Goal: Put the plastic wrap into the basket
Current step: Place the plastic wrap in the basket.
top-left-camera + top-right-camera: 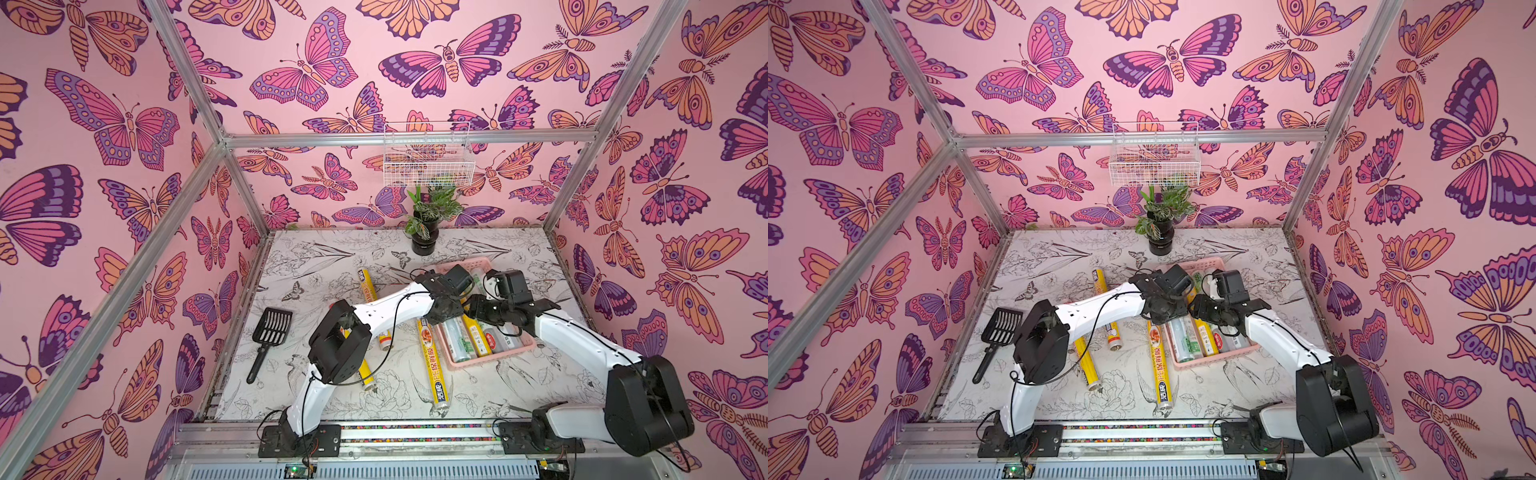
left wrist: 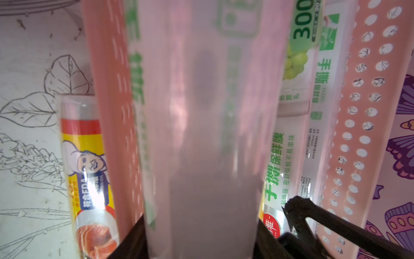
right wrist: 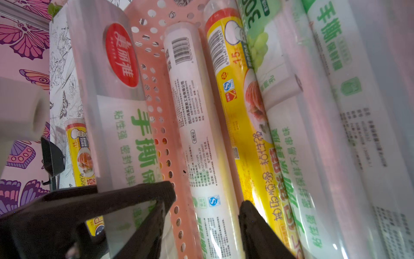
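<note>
The pink basket (image 1: 478, 362) stands right of the table's middle with several rolls of plastic wrap lying in it. My left gripper (image 2: 201, 228) hovers over the basket's left side, half open around a silvery-white roll with green print (image 1: 457, 345) that points down into the basket. My right gripper (image 3: 208, 195) is open above the basket. Its fingers stand either side of a white barcode roll (image 3: 192, 112), with pink basket floor showing on both sides. Several yellow rolls lie loose on the table, one (image 1: 433, 365) right beside the basket and another (image 1: 367, 284) further back.
A black slotted scoop (image 1: 270, 332) lies at the table's left. A potted plant (image 1: 424, 237) stands at the back, just behind the basket. A white wire basket (image 1: 428, 153) hangs on the back wall. Both grippers are close together above the pink basket.
</note>
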Controlling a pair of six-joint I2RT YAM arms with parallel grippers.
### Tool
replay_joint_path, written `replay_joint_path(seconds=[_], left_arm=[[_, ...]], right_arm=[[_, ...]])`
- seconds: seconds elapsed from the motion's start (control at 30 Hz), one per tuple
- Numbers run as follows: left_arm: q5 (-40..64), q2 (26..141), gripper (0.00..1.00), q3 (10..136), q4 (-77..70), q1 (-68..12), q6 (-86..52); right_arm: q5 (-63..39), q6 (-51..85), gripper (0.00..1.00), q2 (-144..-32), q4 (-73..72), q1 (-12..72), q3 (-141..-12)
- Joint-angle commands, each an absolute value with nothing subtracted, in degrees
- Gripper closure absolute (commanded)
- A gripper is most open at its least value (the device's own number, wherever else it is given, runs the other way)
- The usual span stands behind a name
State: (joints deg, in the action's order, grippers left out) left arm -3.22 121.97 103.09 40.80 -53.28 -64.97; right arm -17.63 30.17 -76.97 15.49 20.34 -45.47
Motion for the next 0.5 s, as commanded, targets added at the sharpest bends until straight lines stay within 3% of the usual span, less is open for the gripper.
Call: replay_joint_path(seconds=[0.0,0.23,0.27,0.37,0.4,0.47], left_arm=[[-6.9,123.6,0.45,105.0,46.1,-53.2,-62.4],[-5.6,124.5,0.43,104.8,46.0,-53.2,-65.2],[-5.3,124.6,0.35,104.8,45.9,-53.2,-65.6],[-5.0,124.5,0.32,104.9,45.9,-53.2,-66.1],[-5.1,124.4,0.04,104.9,46.0,-53.1,-66.2],[-5.3,123.9,0.00,104.9,45.9,-53.2,-66.2]], right_arm=[[-16.3,30.6,0.43,-76.5,14.9,20.1,-46.7],[-15.3,29.9,0.43,-76.5,15.7,20.1,-47.1],[-15.2,29.9,0.43,-76.4,15.7,20.1,-46.9],[-14.9,29.8,0.43,-76.2,15.8,20.1,-46.8],[-14.7,29.6,0.43,-76.1,15.9,20.1,-46.7],[-14.7,29.5,0.43,-76.1,15.9,20.0,-46.8]])
